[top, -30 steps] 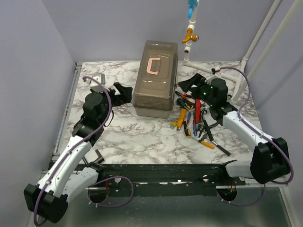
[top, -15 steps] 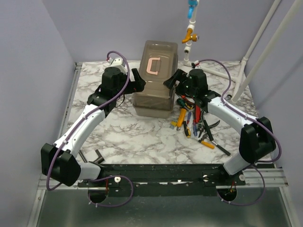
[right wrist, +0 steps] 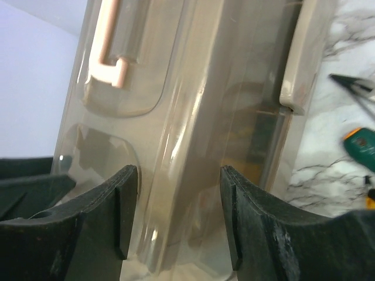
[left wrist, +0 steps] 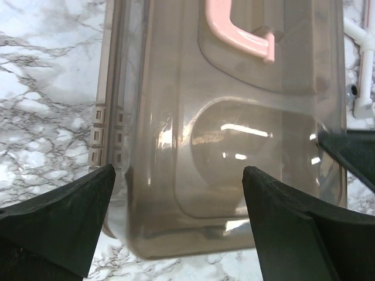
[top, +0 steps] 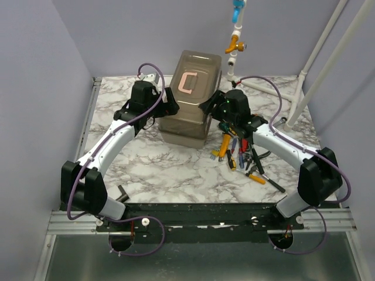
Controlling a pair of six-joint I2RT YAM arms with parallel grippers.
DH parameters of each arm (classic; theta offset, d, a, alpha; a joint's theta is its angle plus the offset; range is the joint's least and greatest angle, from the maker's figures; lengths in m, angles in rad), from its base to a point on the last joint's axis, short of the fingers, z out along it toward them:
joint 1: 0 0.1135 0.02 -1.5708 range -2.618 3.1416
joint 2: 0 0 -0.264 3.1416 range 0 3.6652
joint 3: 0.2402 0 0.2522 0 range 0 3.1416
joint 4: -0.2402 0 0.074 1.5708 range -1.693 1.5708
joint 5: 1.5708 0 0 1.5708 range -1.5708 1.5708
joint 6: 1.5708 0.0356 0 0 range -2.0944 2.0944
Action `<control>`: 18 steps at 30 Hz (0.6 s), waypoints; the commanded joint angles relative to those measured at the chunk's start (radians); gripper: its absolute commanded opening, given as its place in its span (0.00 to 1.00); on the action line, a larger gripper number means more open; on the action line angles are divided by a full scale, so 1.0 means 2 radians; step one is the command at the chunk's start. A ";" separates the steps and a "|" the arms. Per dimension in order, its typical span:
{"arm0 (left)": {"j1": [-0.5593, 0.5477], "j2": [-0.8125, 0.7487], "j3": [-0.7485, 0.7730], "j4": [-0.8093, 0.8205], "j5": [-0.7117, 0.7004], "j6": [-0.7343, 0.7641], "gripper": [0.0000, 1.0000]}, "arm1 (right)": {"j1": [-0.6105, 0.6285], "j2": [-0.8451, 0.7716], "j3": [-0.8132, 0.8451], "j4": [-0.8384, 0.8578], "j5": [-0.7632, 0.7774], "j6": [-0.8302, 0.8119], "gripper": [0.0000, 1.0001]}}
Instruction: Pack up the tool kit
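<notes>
The grey-brown toolbox (top: 188,111) with smoky lid and pink handle (top: 188,82) stands shut at the table's back middle, slightly turned. My left gripper (top: 169,105) is open at its left side, my right gripper (top: 210,109) open at its right side. In the left wrist view the open gripper (left wrist: 179,225) straddles the lid's (left wrist: 234,146) left edge. In the right wrist view the open gripper (right wrist: 179,216) straddles the box's (right wrist: 234,105) long edge. Loose screwdrivers, pliers and wrenches (top: 241,151) lie in a pile right of the box.
A white pipe frame (top: 304,76) stands at the back right, with orange and blue valves (top: 236,42) hanging above the box. A small black part (top: 122,191) lies at the near left edge. Lilac walls close the left and back.
Both arms have swung inward from the table's sides to the toolbox and now flank it. The toolbox has turned slightly, its near end shifted left.
</notes>
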 commanded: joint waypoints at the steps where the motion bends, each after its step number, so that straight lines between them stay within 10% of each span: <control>1: 0.025 0.013 0.018 -0.009 0.032 0.013 0.92 | 0.058 -0.004 -0.022 -0.025 -0.020 0.019 0.52; 18: 0.039 -0.066 -0.142 0.101 0.086 -0.020 0.57 | 0.071 -0.050 -0.056 -0.033 -0.007 0.010 0.54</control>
